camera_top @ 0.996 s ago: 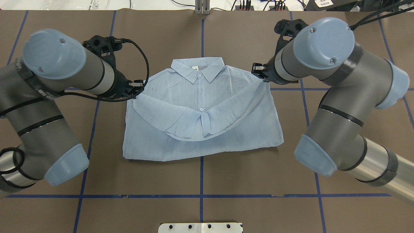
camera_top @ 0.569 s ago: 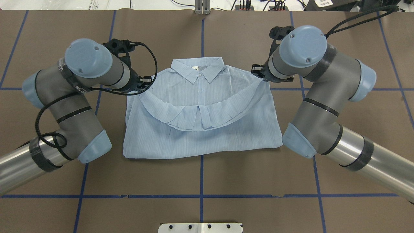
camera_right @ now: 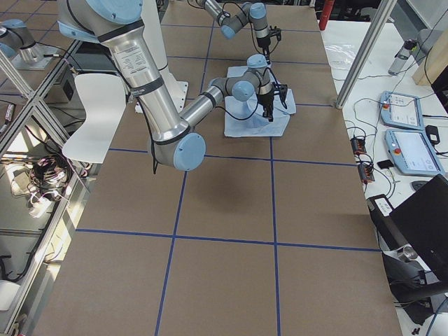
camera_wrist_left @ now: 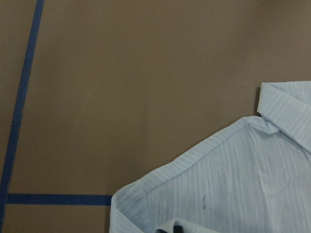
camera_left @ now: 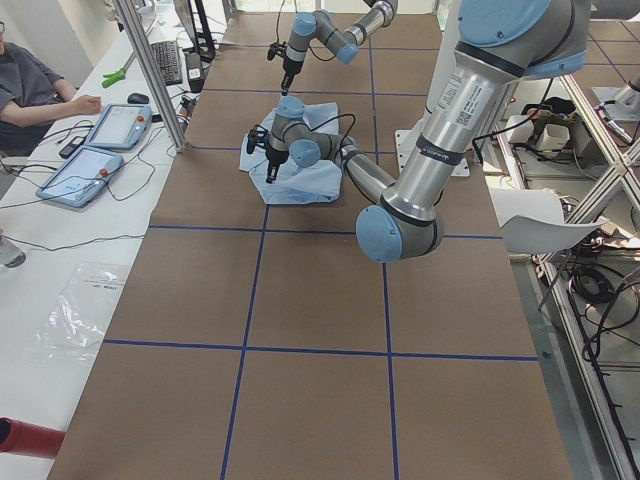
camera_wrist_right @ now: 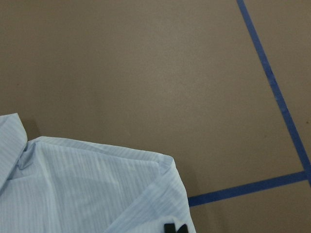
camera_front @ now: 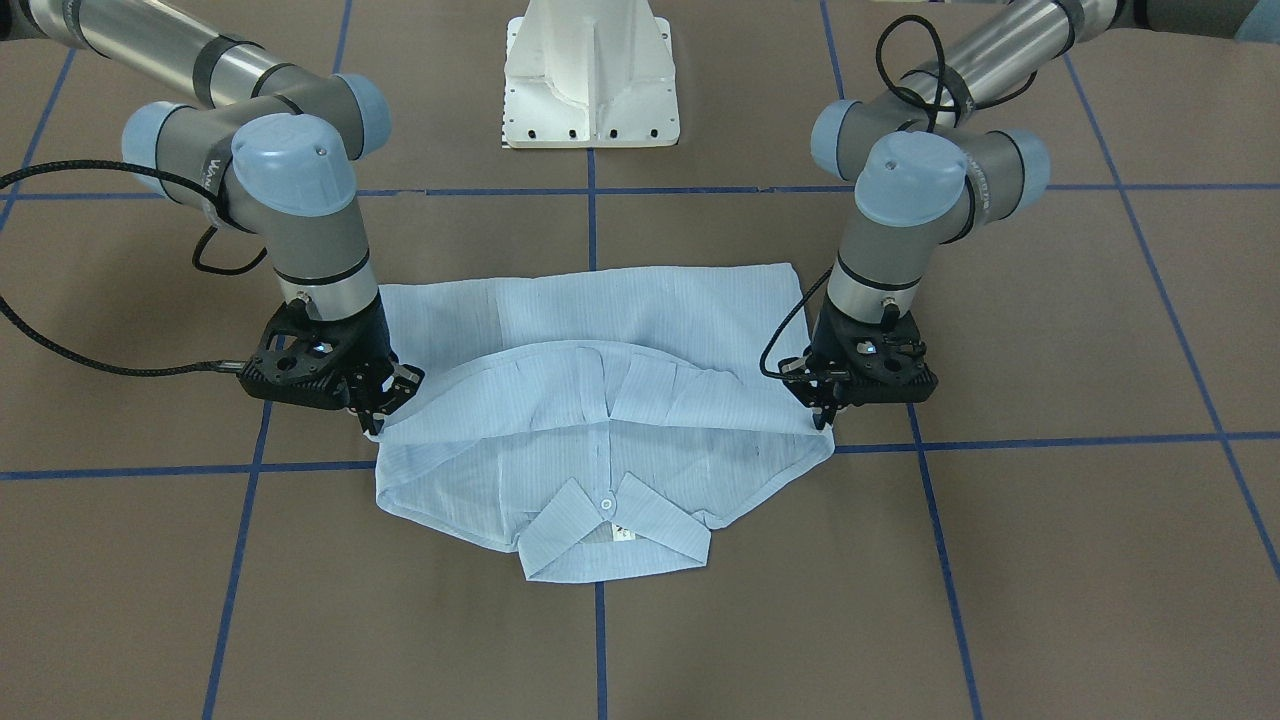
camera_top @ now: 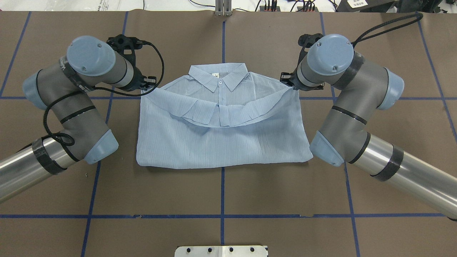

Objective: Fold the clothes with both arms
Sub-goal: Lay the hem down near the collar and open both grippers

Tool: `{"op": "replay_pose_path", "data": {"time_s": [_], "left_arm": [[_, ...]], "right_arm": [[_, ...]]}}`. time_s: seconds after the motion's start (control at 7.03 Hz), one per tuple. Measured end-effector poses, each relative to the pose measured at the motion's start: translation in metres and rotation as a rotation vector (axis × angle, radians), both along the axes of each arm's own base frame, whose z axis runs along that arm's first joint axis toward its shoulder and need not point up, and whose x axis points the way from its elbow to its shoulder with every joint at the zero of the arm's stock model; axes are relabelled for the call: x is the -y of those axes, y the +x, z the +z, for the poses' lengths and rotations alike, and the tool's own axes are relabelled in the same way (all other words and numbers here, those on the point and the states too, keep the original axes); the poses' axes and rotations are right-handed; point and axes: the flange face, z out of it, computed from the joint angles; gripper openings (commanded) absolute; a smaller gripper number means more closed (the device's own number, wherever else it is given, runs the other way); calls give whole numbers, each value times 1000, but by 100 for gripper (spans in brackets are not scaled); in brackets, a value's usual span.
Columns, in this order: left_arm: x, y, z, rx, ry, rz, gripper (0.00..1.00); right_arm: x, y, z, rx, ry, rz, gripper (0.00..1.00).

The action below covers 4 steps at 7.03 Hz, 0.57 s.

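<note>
Centrally on the brown table (camera_top: 221,192), one pale-blue striped shirt (camera_top: 221,146) is seen, worked by two arms, each with one gripper. In the overhead view its collar (camera_top: 217,76) is pointed to 12 o'clock, and one white button (camera_top: 220,82) is shown there. The lower half is doubled up over the front, and its hem (camera_top: 214,119) is draped in a sagging arc between the grippers. The left gripper (camera_top: 147,85), at the shirt's 10 o'clock, is closed on one hem corner. The right gripper (camera_top: 286,80), at 2 o'clock, is clamped on the other.
</note>
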Motion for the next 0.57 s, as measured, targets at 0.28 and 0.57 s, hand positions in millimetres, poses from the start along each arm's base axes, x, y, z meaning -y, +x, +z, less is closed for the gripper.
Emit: {"op": "replay_pose_path", "data": {"time_s": [0.28, 0.57], "left_arm": [[4, -3, 5, 7, 0, -1, 0], [5, -2, 8, 15, 2, 5, 24]], "right_arm": [[3, 5, 7, -11, 1, 5, 0], [3, 6, 21, -34, -8, 11, 79]]}}
